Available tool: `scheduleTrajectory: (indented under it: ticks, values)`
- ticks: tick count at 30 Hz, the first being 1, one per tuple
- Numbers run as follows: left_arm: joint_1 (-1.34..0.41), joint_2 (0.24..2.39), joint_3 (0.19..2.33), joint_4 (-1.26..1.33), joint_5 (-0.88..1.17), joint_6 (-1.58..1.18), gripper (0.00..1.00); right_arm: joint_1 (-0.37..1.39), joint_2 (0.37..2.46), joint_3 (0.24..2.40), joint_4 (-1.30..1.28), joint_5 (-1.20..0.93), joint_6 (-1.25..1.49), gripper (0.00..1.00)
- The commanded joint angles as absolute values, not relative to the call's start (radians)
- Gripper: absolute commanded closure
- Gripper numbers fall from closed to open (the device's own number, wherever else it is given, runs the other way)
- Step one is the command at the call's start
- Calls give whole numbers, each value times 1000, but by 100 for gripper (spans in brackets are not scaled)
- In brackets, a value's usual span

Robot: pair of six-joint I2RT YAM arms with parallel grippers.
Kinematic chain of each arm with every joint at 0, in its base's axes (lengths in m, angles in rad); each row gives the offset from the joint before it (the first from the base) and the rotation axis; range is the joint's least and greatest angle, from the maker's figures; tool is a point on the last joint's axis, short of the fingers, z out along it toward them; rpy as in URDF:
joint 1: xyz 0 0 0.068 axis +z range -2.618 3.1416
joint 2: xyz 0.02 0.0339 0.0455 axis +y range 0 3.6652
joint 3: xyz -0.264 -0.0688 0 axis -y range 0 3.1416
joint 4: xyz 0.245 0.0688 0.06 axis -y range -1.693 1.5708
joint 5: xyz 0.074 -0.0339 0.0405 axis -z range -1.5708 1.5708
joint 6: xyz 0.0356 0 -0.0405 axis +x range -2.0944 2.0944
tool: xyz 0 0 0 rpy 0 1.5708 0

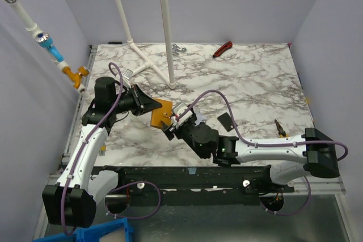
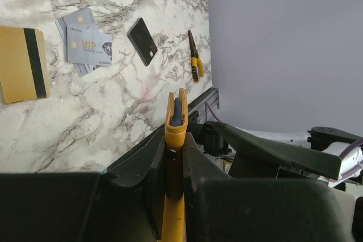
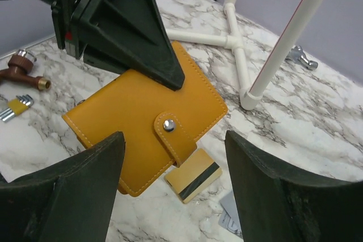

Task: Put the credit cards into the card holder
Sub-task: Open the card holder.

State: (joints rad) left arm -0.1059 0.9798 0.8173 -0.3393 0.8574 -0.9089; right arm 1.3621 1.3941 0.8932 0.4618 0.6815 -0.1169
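Observation:
My left gripper is shut on the mustard-yellow card holder and holds it on edge above the table. Seen edge-on in the left wrist view, the holder has a blue edge showing in its top opening. My right gripper is open, hovering just before the holder's snap strap with nothing between its fingers. A gold-tan credit card with a dark stripe lies flat on the marble under the holder. Pale grey-blue cards lie beside it.
A black card and yellow-handled pliers lie to the right. A white pipe stand rises behind the holder. A red tool lies at the far edge. Hex keys lie left.

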Motion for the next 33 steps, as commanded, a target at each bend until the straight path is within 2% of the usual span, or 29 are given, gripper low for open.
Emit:
scheduleTrajectory:
  ticks: [1, 5, 12, 15, 19, 23, 25, 31, 33]
  values:
    - [-100, 977, 842, -344, 876, -906, 100, 1372, 1424, 916, 430, 658, -195, 27]
    - [-98, 982, 843, -338, 887, -915, 100, 1373, 1483, 924, 472, 716, -222, 30]
    - [-94, 973, 835, -326, 908, -942, 100, 1373, 1594, 929, 691, 833, -308, 40]
    - [-88, 972, 821, -303, 921, -971, 100, 1376, 1648, 956, 739, 893, -335, 48]
    - [-87, 967, 808, -296, 923, -976, 100, 1383, 1689, 919, 992, 944, -439, 56]
    - [-86, 963, 799, -297, 918, -973, 100, 1384, 1758, 942, 1166, 973, -568, 60]
    - [-84, 963, 801, -303, 914, -967, 100, 1388, 1790, 960, 1235, 984, -631, 65]
    - [-86, 963, 823, -354, 886, -912, 100, 1393, 1852, 980, 1526, 1035, -783, 99]
    - [-87, 965, 841, -372, 878, -893, 100, 1392, 1874, 996, 1609, 1061, -822, 99]
